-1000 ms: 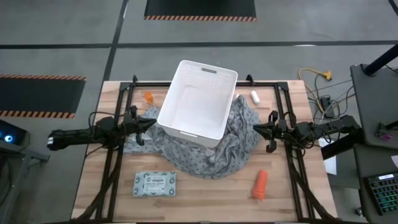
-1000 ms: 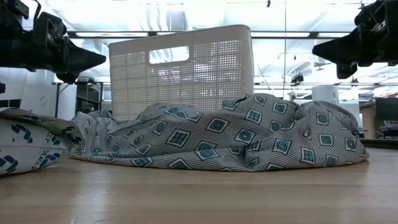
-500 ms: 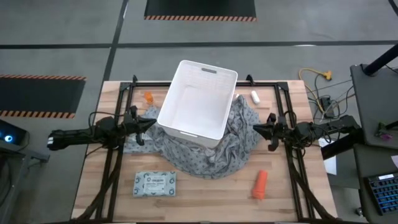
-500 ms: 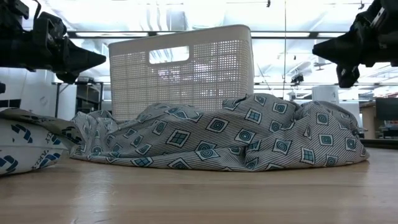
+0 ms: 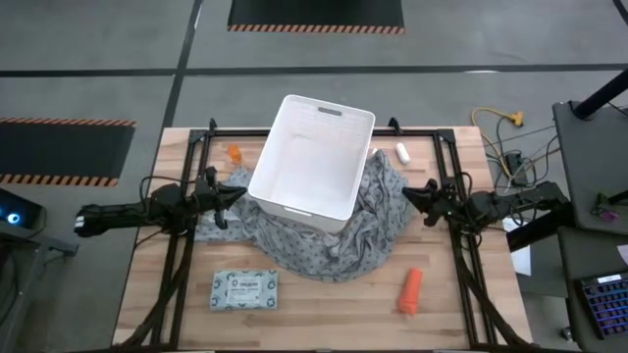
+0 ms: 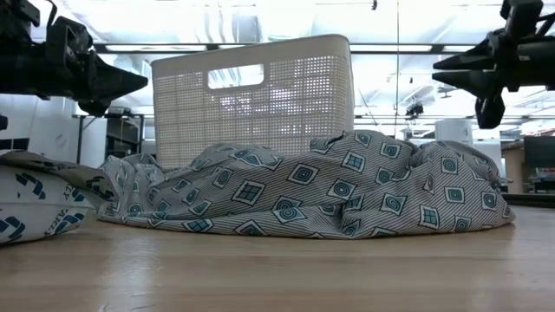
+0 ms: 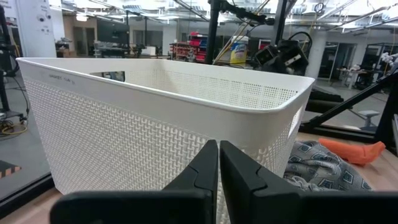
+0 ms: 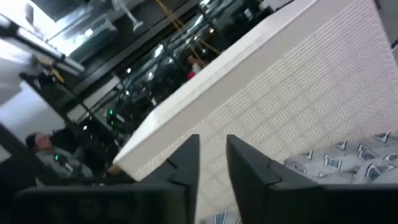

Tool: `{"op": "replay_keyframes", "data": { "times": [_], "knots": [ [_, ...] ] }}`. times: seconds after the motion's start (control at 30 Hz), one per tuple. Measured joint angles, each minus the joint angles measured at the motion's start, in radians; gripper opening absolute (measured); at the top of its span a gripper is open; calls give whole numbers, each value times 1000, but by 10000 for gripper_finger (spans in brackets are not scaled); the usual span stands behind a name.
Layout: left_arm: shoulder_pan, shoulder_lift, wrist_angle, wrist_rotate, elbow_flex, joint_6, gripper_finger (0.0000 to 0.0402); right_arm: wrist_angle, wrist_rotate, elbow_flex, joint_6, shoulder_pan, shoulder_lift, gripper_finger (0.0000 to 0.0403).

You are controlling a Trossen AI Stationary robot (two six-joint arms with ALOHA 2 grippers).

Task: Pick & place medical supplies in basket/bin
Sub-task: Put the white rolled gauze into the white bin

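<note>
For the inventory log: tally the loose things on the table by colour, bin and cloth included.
Orange: 2, the tapered tube and the small bottle.
White: 3, the bin, the tiny oblong piece and another small piece half hidden by the bin.
Pale green-grey: 1, the printed packet.
Grey patterned: 1, the cloth.
Total: 7.

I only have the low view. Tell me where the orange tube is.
Observer: The orange tapered tube lies on bare table on the right arm's side, clear of the cloth.
Operator: Now the bottle.
Observer: The small orange bottle sits on the left arm's side, at the table's far edge beside the bin.
Operator: Report the bin's contents.
Observer: From above, nothing shows inside it.
</note>
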Motion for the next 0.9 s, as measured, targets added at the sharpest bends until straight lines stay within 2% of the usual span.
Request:
{"op": "replay_keyframes", "data": {
  "times": [0.27, 0.5, 0.6, 0.73, 0.8, 0.9],
  "knots": [
    [0, 0, 2, 0, 0, 0, 0, 199, 59, 1, -33, 0, 0, 187],
    [0, 0, 1, -2, 0, 0, 0, 233, 171, 91, -219, 0, 47, 239],
    [0, 0, 0, -2, 0, 0, 0, 185, 223, 172, -250, 0, 104, 252],
    [0, 0, 0, -2, 0, 0, 0, 57, 233, 311, -242, 0, 218, 260],
    [0, 0, 0, -2, 0, 0, 0, -21, 250, 386, -236, 0, 288, 259],
    [0, 0, 0, -3, 0, 0, 0, -205, 330, 507, -166, 0, 394, 256]
  ]
}}
